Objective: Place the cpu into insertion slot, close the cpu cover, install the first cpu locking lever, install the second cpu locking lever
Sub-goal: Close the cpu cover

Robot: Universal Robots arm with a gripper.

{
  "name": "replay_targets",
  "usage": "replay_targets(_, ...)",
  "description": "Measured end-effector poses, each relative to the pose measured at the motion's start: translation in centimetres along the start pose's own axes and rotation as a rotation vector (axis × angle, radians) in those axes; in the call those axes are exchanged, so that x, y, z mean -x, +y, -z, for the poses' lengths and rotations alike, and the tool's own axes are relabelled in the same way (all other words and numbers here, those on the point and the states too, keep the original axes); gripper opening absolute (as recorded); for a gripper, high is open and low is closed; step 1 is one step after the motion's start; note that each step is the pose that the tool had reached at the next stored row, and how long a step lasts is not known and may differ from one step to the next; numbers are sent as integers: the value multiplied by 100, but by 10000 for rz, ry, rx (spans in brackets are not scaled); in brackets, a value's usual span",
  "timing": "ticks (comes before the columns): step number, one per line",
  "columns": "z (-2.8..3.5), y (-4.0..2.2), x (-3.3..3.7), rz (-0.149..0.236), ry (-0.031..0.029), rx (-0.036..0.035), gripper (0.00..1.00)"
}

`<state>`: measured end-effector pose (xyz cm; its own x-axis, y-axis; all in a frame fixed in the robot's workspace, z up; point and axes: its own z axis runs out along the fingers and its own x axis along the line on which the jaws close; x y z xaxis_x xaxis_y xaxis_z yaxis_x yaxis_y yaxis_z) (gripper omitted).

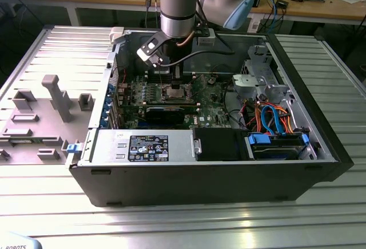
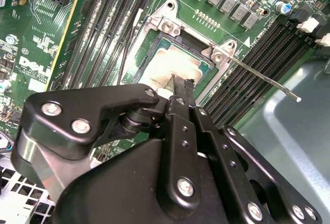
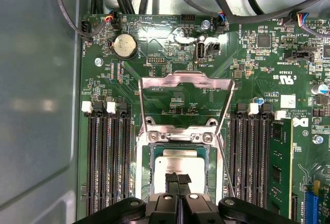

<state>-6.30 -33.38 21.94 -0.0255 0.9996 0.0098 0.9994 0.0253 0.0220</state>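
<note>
**Two fingers [image 3: 172, 178] pinched together over the cpu [image 3: 167, 165], cover up**

Pads on the gripper [image 3: 178, 176] are pressed side by side with only a hairline seam between them, holding nothing. In both wrist views the tips sit over the cpu's grey top. Can't tell if they actually touch it.

The cpu lies flat inside the insertion slot [image 3: 175, 137], square to its silver rim. The cpu cover [image 3: 185, 81] stands hinged open, tilted up off the slot. One thin locking lever [image 2: 260, 76] sticks out unlatched, angled away from a slot corner.

The green motherboard [image 3: 170, 54] has white silk-screen print all round the slot. A coin cell [image 3: 125, 45] sits beyond the cover, and black memory slots [image 3: 105, 157] run on both sides.

In the exterior view the arm [image 1: 177, 3] reaches down into the open computer case [image 1: 200, 186]. A black-and-white label [image 1: 147, 147] is stuck on the grey power-supply box [image 1: 108, 146]. The case rests on the ribbed metal tabletop [image 1: 171, 226].
</note>
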Motion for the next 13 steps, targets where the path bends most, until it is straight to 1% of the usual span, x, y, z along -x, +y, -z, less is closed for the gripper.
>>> replay_targets(13, 32, 1, -1, 0, 1, 1, 11)
